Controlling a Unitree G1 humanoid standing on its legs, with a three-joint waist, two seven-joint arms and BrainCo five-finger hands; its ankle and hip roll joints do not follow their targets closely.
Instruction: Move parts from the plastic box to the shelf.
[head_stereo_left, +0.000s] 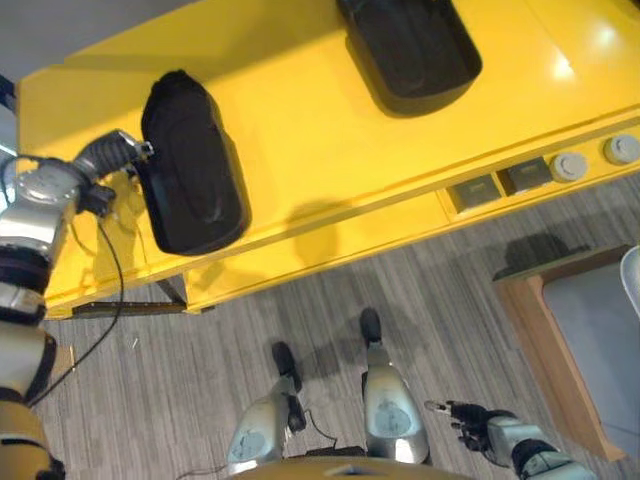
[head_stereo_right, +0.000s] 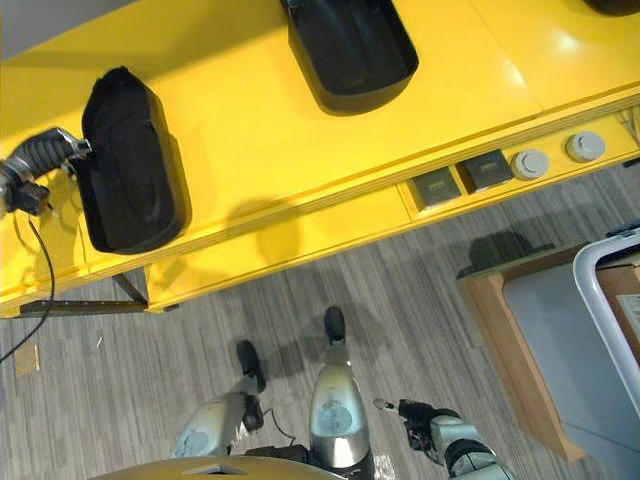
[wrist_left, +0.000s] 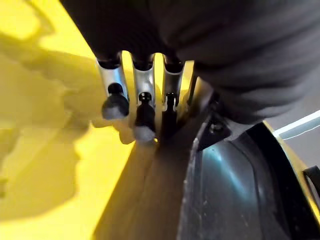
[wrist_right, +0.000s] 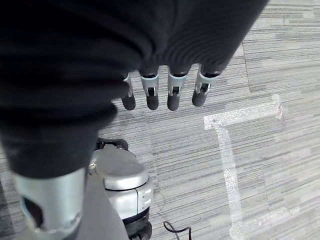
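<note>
Three black moulded parts lie on the yellow shelf top (head_stereo_left: 320, 140): one long part (head_stereo_left: 190, 165) at the left, another (head_stereo_left: 410, 45) at the far edge and a third farther right. My left hand (head_stereo_left: 118, 150) is at the left rim of the long part. In its wrist view, closed fingers (wrist_left: 115, 87) are at the part's rim (wrist_left: 220, 180), over the yellow surface; the thumb is hidden. My right hand (head_stereo_left: 470, 415) hangs low at the right over the floor, its fingers (wrist_right: 152, 92) relaxed and holding nothing. A white-rimmed plastic box (head_stereo_right: 608, 295) shows at the right edge.
A wooden stand (head_stereo_left: 560, 350) with a grey top stands on the floor at the right, under the box. Square sockets (head_stereo_left: 500, 183) and round knobs (head_stereo_left: 570, 165) sit in the shelf's front ledge. Pale tape lines (wrist_right: 225, 150) mark the grey floor.
</note>
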